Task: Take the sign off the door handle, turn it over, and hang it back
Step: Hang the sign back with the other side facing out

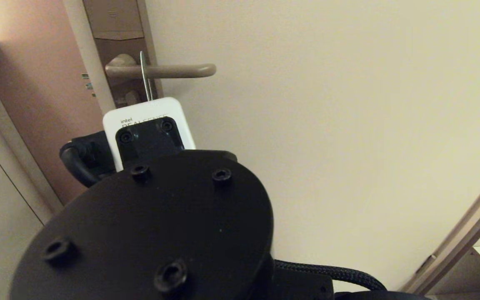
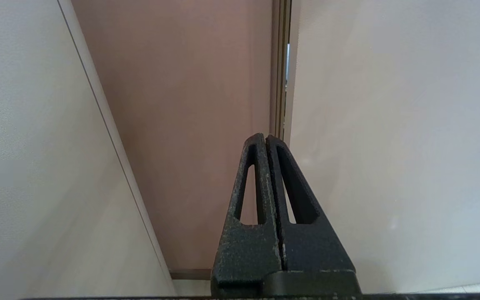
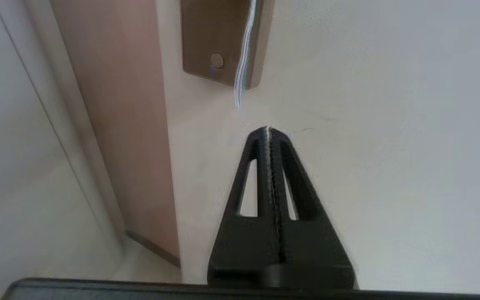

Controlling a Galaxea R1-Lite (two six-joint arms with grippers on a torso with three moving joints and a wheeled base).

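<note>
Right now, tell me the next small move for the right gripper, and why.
Probably reposition the empty right gripper near the sign on the door handle. The right gripper looks shut just below the sign's lower edge, and it hangs around that handle near the plate. Left gripper idle, shut.

Bronze-beige door handle (image 1: pixel 161 71), brown plate (image 1: pixel 117 25)

The sign (image 1: pixel 144 75) hangs edge-on over the door handle (image 1: pixel 161 71), showing only a thin pale sliver, its faces unreadable. The slim bronze-beige lever lies horizontal, rounded end free, on a tall brown plate (image 1: pixel 115 25)
</note>
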